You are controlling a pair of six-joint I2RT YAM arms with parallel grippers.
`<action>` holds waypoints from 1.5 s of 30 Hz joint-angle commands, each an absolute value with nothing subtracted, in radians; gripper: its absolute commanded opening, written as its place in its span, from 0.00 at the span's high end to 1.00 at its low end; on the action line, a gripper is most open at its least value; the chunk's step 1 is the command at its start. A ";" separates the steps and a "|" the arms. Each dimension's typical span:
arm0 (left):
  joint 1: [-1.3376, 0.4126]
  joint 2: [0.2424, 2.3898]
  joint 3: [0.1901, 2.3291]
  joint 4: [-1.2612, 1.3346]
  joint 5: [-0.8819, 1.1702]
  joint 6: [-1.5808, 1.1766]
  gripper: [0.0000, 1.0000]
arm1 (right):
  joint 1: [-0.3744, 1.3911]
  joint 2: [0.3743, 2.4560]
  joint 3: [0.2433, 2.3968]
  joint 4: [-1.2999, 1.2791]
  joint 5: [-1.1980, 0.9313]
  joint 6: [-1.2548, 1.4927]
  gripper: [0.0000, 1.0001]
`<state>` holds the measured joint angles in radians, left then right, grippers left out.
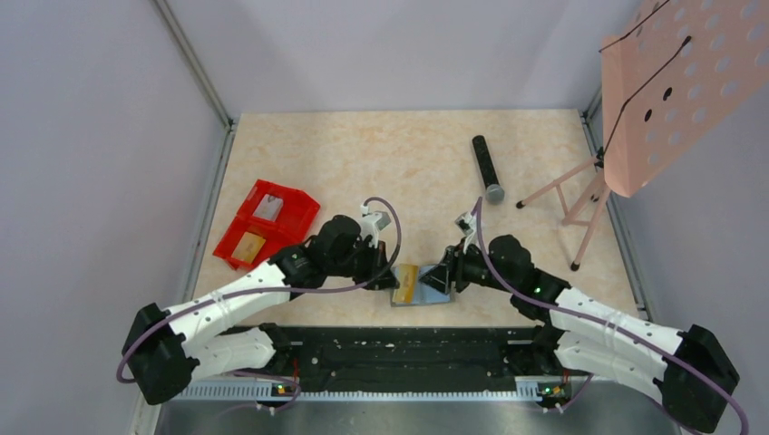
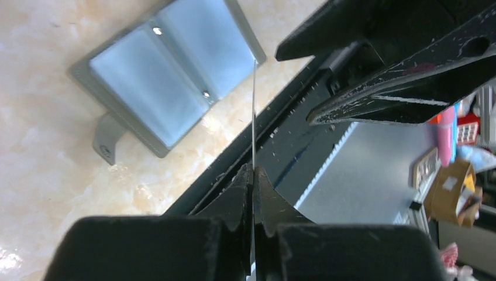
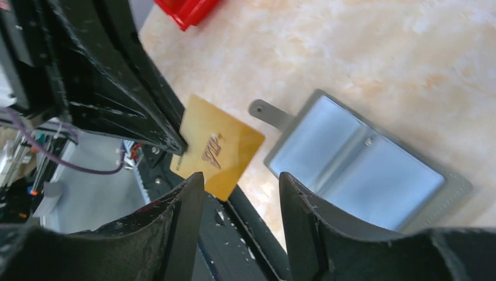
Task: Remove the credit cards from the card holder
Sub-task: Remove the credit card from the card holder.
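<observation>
The card holder (image 1: 432, 295) lies open flat near the table's front edge, its pale blue-grey panels (image 2: 169, 76) facing up and its strap tab out to one side (image 3: 266, 111). A gold credit card (image 3: 219, 146) hangs well above the table over the holder's left half, apart from it. My left gripper (image 2: 252, 170) is shut on that card, which shows edge-on as a thin line (image 2: 254, 105). My right gripper (image 3: 241, 186) is open over the holder's right half, with nothing between its fingers. In the top view the left gripper (image 1: 388, 275) and right gripper (image 1: 446, 275) face each other across the holder.
A red two-compartment bin (image 1: 266, 222) stands at the left with a card in each compartment. A black microphone (image 1: 487, 168) lies at the back right. A pink perforated music stand (image 1: 671, 82) stands on thin legs (image 1: 580, 195) at the right. The black base rail (image 1: 399, 349) runs just in front of the holder.
</observation>
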<state>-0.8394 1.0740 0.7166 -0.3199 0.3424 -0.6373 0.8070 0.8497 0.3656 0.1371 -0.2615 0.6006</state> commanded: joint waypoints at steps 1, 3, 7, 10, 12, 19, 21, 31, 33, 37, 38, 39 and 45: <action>-0.838 1.036 0.754 -0.334 0.496 -0.538 1.00 | 0.793 0.848 0.443 0.187 -0.430 0.526 0.47; -0.838 1.026 0.750 -0.331 0.527 -0.531 1.00 | 0.793 0.865 0.450 0.201 -0.461 0.529 0.45; -0.838 1.011 0.736 -0.300 0.557 -0.528 1.00 | 0.794 0.896 0.444 0.229 -0.477 0.539 0.42; -0.838 1.013 0.732 -0.290 0.577 -0.524 1.00 | 0.794 0.923 0.445 0.246 -0.500 0.540 0.40; -0.838 1.018 0.730 -0.286 0.591 -0.522 1.00 | 0.794 0.939 0.453 0.252 -0.517 0.536 0.40; -0.834 1.009 0.738 -0.312 0.514 -0.545 1.00 | 0.794 0.944 0.441 0.323 -0.550 0.565 0.88; -0.820 1.000 0.735 -0.319 0.495 -0.545 0.94 | 0.794 0.931 0.438 0.326 -0.508 0.587 1.00; -0.662 0.809 0.675 -0.226 0.427 -0.663 0.47 | 0.791 0.895 0.422 0.410 -0.309 0.837 1.00; -0.650 0.760 0.650 -0.196 0.383 -0.692 0.41 | 0.791 0.896 0.412 0.450 -0.268 0.902 1.00; -0.649 0.708 0.630 -0.177 0.325 -0.704 0.36 | 0.790 0.895 0.376 0.580 -0.226 1.022 1.00; -0.649 0.704 0.628 -0.173 0.321 -0.709 0.36 | 0.791 0.895 0.365 0.610 -0.215 1.050 1.00; -0.649 0.702 0.627 -0.166 0.323 -0.720 0.36 | 0.789 0.894 0.355 0.638 -0.205 1.073 1.00; -0.649 0.703 0.562 -0.014 0.373 -0.814 0.36 | 0.791 0.872 0.321 0.715 -0.148 1.127 1.00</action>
<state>-0.6506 0.7094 0.6029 -0.1719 0.3542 -0.7372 0.7952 0.9070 0.3279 0.5861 -0.2115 1.0580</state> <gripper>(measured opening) 0.642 0.006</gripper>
